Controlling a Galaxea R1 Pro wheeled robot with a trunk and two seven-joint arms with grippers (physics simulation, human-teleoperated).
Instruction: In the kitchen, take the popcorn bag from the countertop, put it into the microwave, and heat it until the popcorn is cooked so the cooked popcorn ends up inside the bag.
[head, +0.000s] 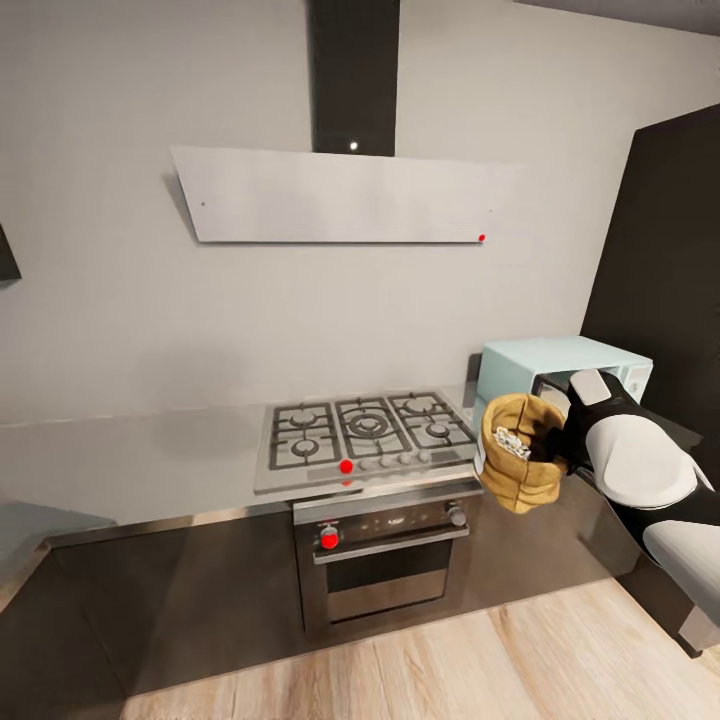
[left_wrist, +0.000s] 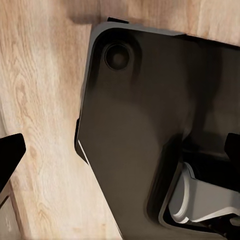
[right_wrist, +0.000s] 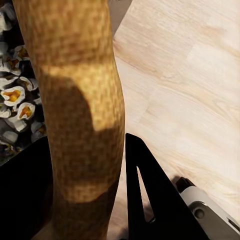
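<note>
Microwave (head: 560, 362) partly hidden behind popcorn bag (head: 522, 450) and right forearm; door state hard to make out, knob panel barely visible at right edge. Right claw (head: 562, 440) mostly masked by bag in head view. Left claw: a dark fingertip (left_wrist: 10, 155) at each side edge of frame in left wrist view, so wide open. Robot base (left_wrist: 150, 135), dark and rounded, over wood floor (left_wrist: 45, 100) in that view.

Gas hob (head: 365, 432) with burner grates set into grey tabletop (head: 140, 450); red knob at hob's front edge. Built-in oven (head: 385, 555) below, dark glass, red knob at left. Angled white extractor hood (head: 335, 195) on wall above, dark chimney rising from it. Tall dark cabinet (head: 665, 280) just beside microwave, at far right.

Bag held off tabletop, in front of microwave, tilted, mouth toward camera. Right claw pinching bag's rolled rim: one black finger (right_wrist: 150, 200) outside wall, the other inside bag. Tan burlap weave, wrinkled sides. Popcorn (right_wrist: 15, 100) inside: pale whitish pieces with yellow centres, seemingly popped.
</note>
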